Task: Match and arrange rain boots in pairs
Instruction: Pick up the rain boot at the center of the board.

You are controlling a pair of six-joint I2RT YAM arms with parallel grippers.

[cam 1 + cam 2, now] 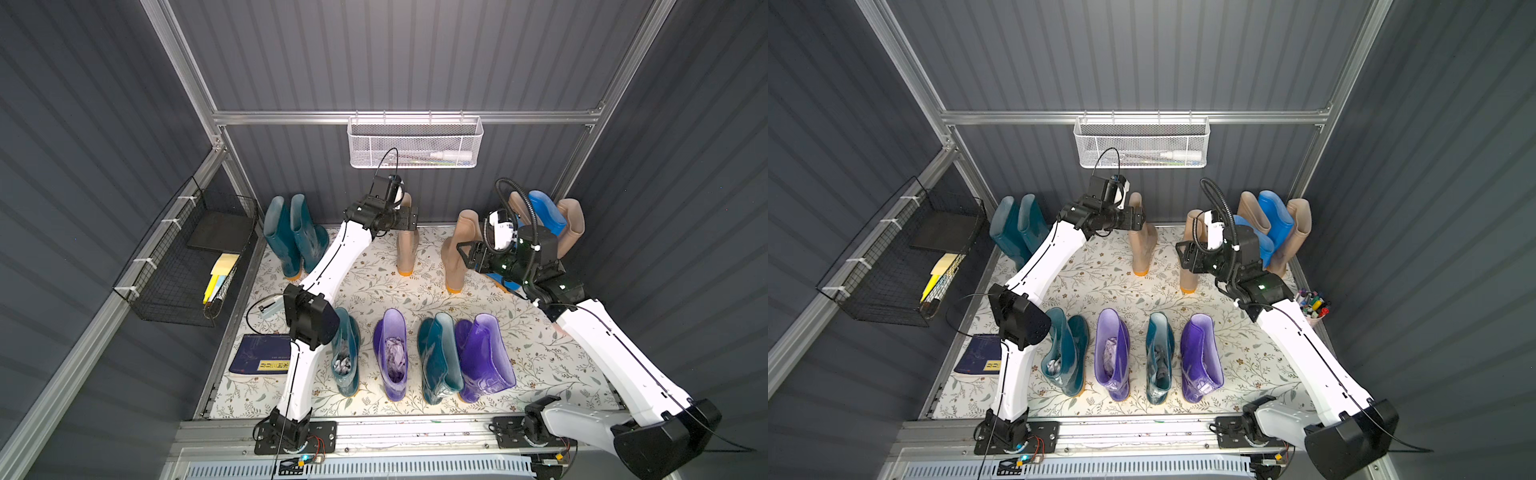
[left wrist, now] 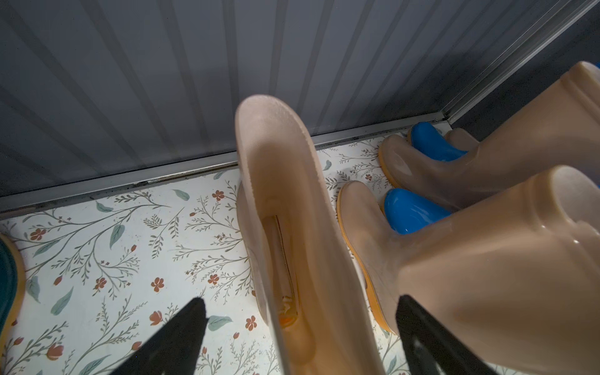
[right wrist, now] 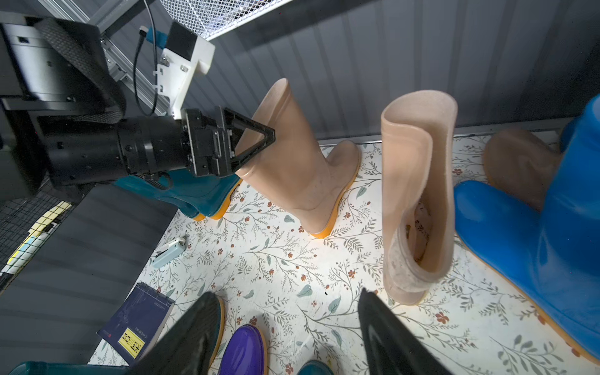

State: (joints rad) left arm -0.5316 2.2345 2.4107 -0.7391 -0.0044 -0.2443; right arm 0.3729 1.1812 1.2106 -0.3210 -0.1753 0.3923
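Left gripper [image 2: 300,300] spread, tall beige rubber boot [image 2: 276,194] between jaws; right gripper [image 3: 287,293] spread, empty. Off-centre squeeze may topple it.

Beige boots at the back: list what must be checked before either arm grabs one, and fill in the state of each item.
1. Left gripper open: ok.
2. Centre beige boot between its fingers: ok.
3. Right gripper open: ok.
4. Second beige boot centred ahead of it: not ok, it stands off to one side.
5. Both boots standing on their soles: ok.
6. Grip depth on the centre boot: cannot tell.
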